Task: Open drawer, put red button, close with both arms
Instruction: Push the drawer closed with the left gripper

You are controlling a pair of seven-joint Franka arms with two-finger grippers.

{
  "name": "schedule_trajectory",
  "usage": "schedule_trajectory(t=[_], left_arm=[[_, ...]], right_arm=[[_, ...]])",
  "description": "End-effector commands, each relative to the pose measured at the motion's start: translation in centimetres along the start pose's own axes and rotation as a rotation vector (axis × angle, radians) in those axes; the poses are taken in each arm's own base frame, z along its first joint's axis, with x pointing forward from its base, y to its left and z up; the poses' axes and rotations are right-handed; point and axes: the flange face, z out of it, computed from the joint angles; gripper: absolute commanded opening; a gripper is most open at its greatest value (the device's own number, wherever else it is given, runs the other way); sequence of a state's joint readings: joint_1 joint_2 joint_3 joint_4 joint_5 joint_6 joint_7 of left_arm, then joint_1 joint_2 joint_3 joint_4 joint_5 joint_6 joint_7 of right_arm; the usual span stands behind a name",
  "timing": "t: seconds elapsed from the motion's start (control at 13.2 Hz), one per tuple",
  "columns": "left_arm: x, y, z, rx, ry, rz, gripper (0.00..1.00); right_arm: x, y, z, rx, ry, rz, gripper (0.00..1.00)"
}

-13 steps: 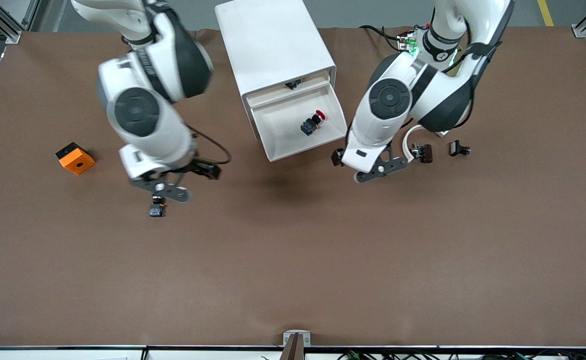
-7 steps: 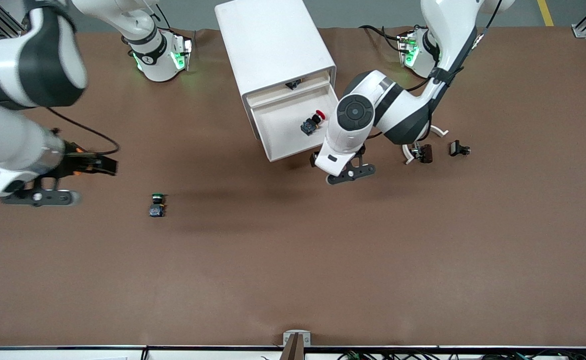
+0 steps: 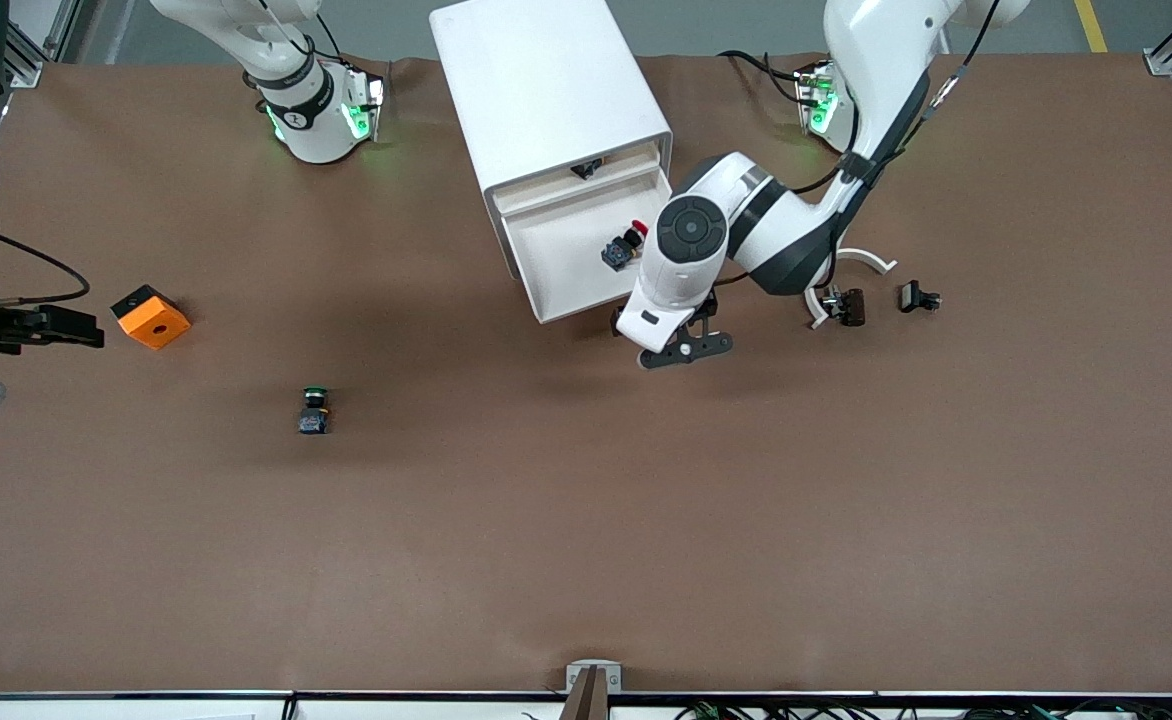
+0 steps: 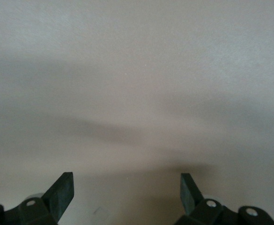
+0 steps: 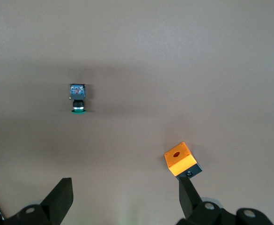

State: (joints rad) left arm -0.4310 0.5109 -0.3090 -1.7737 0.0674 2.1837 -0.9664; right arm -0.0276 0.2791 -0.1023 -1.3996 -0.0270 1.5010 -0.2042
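Red button [image 3: 635, 235] in open drawer [image 3: 556, 262]; left gripper [image 3: 668, 340] at its edge

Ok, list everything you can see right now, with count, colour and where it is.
cabinet: one, white, mid-table by the arms' bases
drawer: one, white, pulled open at the cabinet's front
red button: one, red cap, dark body, lying in the drawer
green button: one, green cap, dark body, on the table toward the right arm's end
orange box: one, orange, round hole on top, toward the right arm's end
dark parts: two, black, toward the left arm's end, by a white curved piece
table: one, brown
left gripper: one, black, open, empty, low over the table just in front of the drawer
right gripper: one, black, open, empty, over the right arm's end by the orange box
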Motion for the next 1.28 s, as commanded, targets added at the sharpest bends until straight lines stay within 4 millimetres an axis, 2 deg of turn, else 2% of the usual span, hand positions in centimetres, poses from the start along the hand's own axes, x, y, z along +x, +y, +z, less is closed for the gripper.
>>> schedule_trajectory(t=[0.0, 0.08, 0.3, 0.45, 0.53, 0.91, 1.06, 1.21], left_arm=[[-0.4, 0.3, 1.8, 0.004, -0.005, -0.008, 1.00], [-0.9, 0.2, 2.0, 0.010, -0.010, -0.003, 1.00], [-4.2, 0.4, 2.0, 0.019, -0.035, 0.034, 1.00], [-6.9, 0.5, 2.4, 0.033, -0.059, 0.054, 1.00], [-8.1, 0.7, 2.7, 0.039, -0.067, 0.057, 1.00], [-14.9, 3.1, 3.7, 0.055, -0.107, 0.048, 1.00], [-16.7, 3.8, 3.9, 0.056, -0.119, 0.040, 1.00], [-18.0, 4.3, 4.1, 0.059, -0.122, 0.033, 1.00]], right_arm=[[-0.1, -0.6, -1.7, -0.016, 0.030, -0.005, 1.00], [-0.1, -0.6, -2.3, -0.024, 0.041, -0.003, 1.00], [-0.4, -0.5, -4.3, -0.032, 0.080, -0.002, 1.00], [-1.2, -1.1, -4.4, -0.019, 0.019, 0.001, 1.00], [-1.8, -1.3, -5.6, -0.017, 0.019, 0.025, 1.00], [-3.5, -1.5, -7.8, 0.003, 0.024, 0.045, 1.00], [-5.4, -1.4, -9.8, 0.008, 0.044, 0.056, 1.00], [-6.1, -1.3, -9.9, 0.009, 0.034, 0.056, 1.00]])
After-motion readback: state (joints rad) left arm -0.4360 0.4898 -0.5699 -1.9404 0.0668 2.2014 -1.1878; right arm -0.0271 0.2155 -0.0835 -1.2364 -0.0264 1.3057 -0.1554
